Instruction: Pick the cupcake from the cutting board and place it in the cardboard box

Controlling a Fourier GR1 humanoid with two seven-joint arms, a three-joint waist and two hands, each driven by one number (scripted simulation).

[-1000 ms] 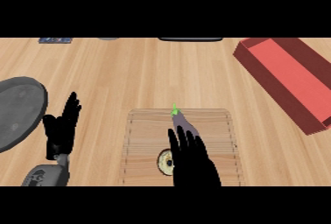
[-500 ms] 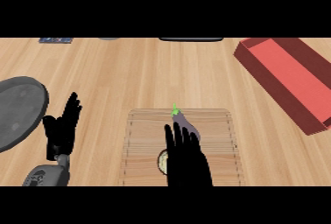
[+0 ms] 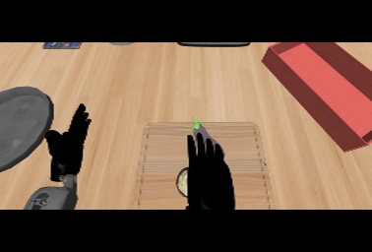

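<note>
Wooden counter point(image 3: 145, 83) across the whole view, light planks from near to far. At the far right, a red box point(image 3: 323, 88) with low walls, long and set at an angle, well apart from the board. At the left edge, a large grey plate point(image 3: 18, 125), only partly in view. In the near middle, a wooden cutting board point(image 3: 243, 162) with fine slats. Over the middle of this board, the right hand point(image 3: 209, 172), black, fingers straight and close together, pointing to the far side; nothing held, nothing pinched. Under its left edge, a small part of the cupcake point(image 3: 182, 181), pale and round, still on the board, mostly hidden by the hand; not possible to tell whether the palm touches it. Just beyond the fingertips, near the far edge of the board, a small purple vegetable with a green stem point(image 3: 198, 127), mostly hidden as well. At the near left, between plate and board, the left hand point(image 3: 69, 145), open and at rest, fingers up and a little spread, empty. Along the far edge, some dark objects point(image 3: 213, 44), too cropped to name.
</note>
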